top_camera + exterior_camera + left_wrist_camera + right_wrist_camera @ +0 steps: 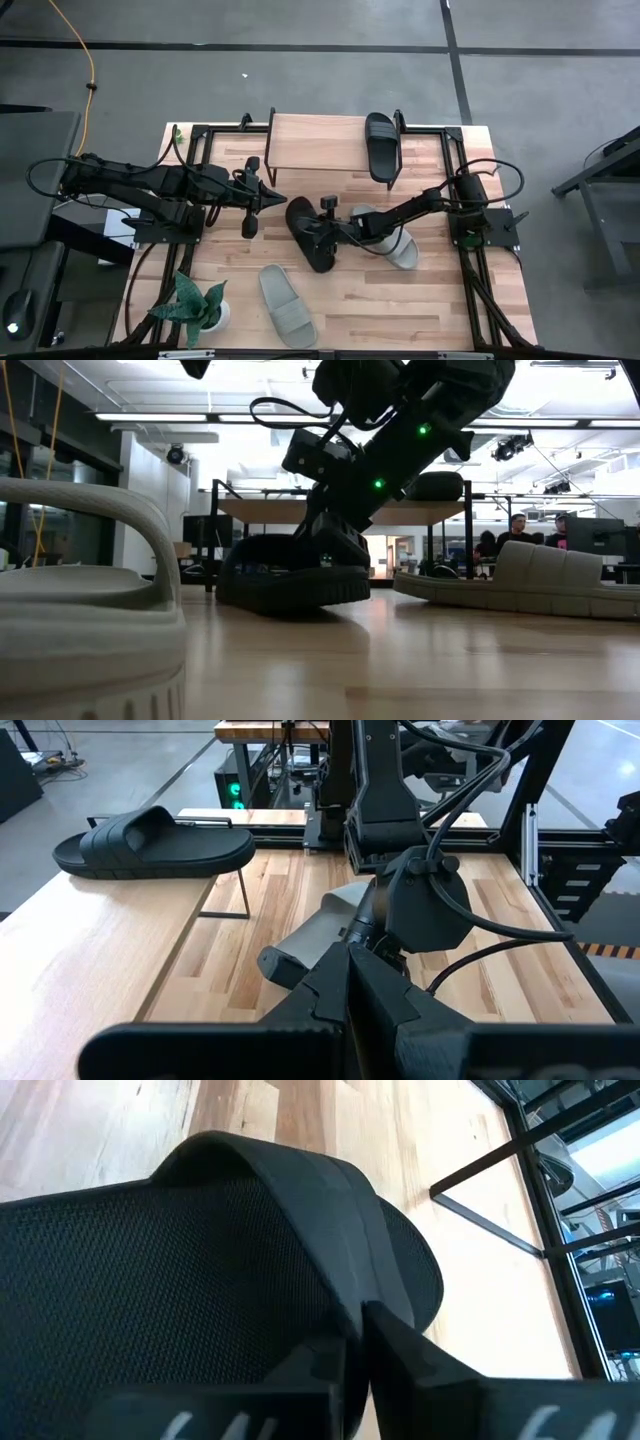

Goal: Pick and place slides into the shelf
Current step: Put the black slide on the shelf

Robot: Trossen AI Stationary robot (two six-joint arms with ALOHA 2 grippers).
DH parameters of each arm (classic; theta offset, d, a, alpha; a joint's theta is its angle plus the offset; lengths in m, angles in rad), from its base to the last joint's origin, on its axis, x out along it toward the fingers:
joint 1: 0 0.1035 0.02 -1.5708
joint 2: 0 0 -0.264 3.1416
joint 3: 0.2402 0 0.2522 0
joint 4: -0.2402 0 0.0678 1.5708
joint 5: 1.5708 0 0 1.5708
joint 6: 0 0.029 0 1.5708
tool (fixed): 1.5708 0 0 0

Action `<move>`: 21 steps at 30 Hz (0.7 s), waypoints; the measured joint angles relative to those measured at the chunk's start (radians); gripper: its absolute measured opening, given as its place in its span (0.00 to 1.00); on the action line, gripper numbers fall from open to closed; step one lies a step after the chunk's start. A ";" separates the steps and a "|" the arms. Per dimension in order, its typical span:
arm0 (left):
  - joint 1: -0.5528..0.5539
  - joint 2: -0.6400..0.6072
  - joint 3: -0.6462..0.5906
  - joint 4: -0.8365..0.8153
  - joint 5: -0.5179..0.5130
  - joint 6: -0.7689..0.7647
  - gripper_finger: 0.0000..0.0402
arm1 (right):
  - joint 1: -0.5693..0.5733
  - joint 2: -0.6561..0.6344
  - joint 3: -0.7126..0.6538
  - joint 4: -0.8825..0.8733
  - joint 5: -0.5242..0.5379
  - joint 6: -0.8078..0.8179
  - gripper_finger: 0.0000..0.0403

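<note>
Done: I count one black slide [382, 146] on the shelf [320, 143], beyond my right claw [322, 232].
Claw: pinched on second black slide [309, 235]'s strap, tabletop.
Left: both grey slides [287, 305].

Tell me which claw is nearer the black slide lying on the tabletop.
Right. The right claw is on the black slide, fingers pinching its strap. The left claw hovers well above the slide's end nearest the shelf, not touching it.

No legible text, labels or numbers anywhere (slides included).
</note>
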 joint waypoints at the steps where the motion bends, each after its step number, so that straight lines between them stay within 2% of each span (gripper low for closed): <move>1: 0.000 0.000 0.000 0.000 0.000 0.000 0.00 | 0.000 0.000 0.000 0.000 0.000 0.001 0.02; 11: 0.000 0.000 0.000 0.000 0.000 0.000 0.00 | 0.000 0.000 0.004 -0.008 0.009 0.004 0.01; 21: 0.000 0.000 0.000 -0.002 0.000 0.018 0.00 | 0.017 0.002 0.132 -0.222 0.026 0.011 0.00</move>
